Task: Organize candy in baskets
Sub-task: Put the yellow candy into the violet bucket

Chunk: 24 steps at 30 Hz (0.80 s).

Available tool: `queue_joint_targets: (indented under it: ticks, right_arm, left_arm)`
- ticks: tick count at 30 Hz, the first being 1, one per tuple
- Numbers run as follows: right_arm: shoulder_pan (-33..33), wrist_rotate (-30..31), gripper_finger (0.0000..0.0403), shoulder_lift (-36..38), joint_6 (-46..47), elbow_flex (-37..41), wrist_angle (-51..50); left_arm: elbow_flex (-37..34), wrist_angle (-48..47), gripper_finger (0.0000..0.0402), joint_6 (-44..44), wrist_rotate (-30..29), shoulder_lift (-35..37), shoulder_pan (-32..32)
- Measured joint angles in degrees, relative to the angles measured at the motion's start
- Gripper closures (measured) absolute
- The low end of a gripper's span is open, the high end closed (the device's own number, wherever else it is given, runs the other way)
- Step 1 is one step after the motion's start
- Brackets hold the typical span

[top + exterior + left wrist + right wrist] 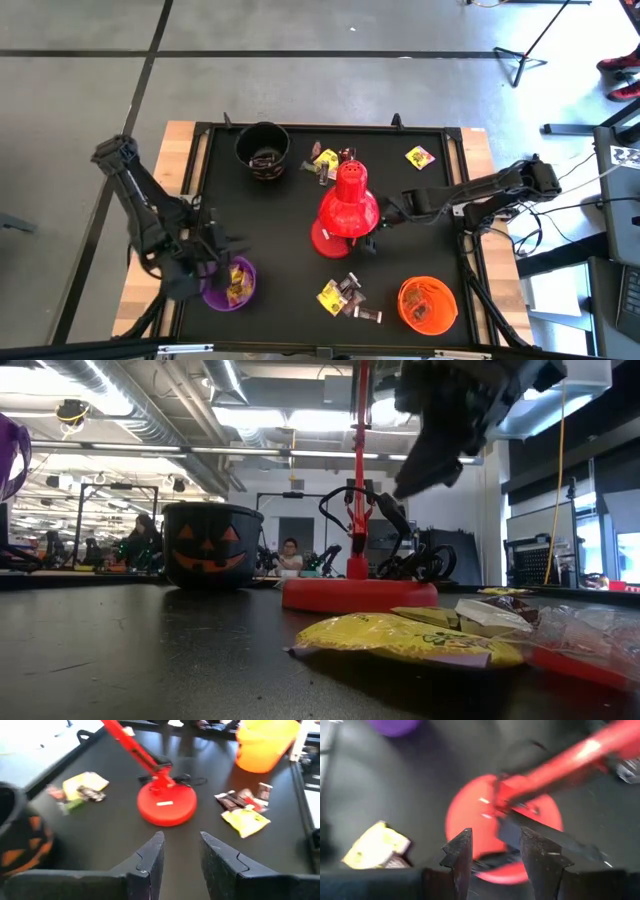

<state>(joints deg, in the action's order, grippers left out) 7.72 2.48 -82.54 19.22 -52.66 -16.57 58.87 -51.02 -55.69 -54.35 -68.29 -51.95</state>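
Candy — yellow-wrapped pieces (239, 283) lie in the purple bucket (216, 296) at the table's front left; a loose heap (343, 296) sits near the orange bucket (427, 305); a second cluster (323, 163) lies beside the black bucket (262, 150) at the rear; a single yellow piece (420, 156) lies apart, rear right. Left gripper (208, 246) — just beside the purple bucket, fingers parted, nothing between. Right gripper (383, 215) — above the red lamp (346, 210) base, fingers parted, empty.
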Motion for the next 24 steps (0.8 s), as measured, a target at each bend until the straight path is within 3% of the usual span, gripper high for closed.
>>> queue_joint_targets:
  ticks: [7, 10, 14, 24]
  right_arm:
    - [-1.43, -0.50, 0.0244, 2.37, 1.49, 0.02, -5.04]
    - [-1.34, -0.50, 0.0244, 4.65, 1.50, 0.02, -7.85]
    - [-1.33, 0.55, 0.0244, 8.94, 2.26, 0.02, -10.55]
    - [-1.33, 6.98, 0.0244, 16.63, 2.40, 0.02, -14.06]
  left_arm:
    - [0.00, 25.18, 0.0292, 29.49, 15.48, -0.37, 7.20]
    - [0.00, 30.51, 0.0292, 38.81, 17.80, -0.37, 8.61]
    - [0.00, 31.18, 0.0292, 43.78, 17.76, -0.26, 9.78]
    - [0.00, 31.43, 0.0292, 44.49, 17.10, -0.26, 9.89]
